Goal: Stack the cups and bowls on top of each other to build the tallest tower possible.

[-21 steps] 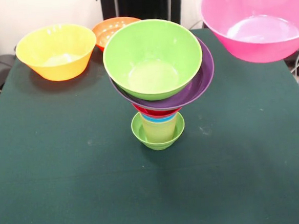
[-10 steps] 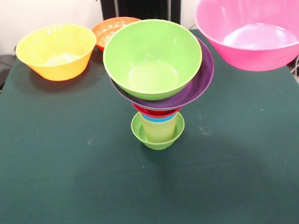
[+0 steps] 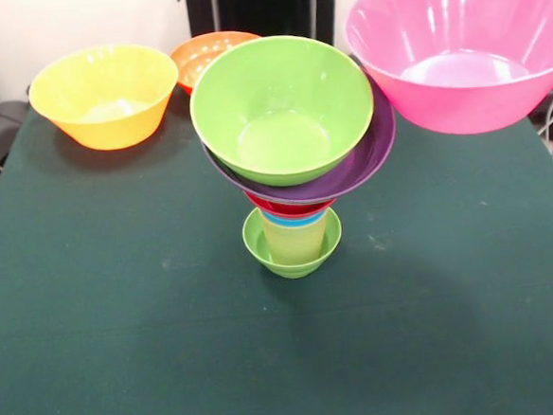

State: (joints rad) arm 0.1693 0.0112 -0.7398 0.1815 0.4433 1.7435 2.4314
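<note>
- Yellow bowl [image 3: 104, 94] sits on the green table [image 3: 125, 351] at far left, orange bowl [image 3: 207, 54] just behind it.
- Mid-table, the tower [image 3: 292, 159]: lime-green bowl [image 3: 293, 254], cups, red, purple, then large green bowl [image 3: 282, 107].
- Pink bowl [image 3: 460, 43] hangs raised at right; the gripper is closed on the bowl.
</note>
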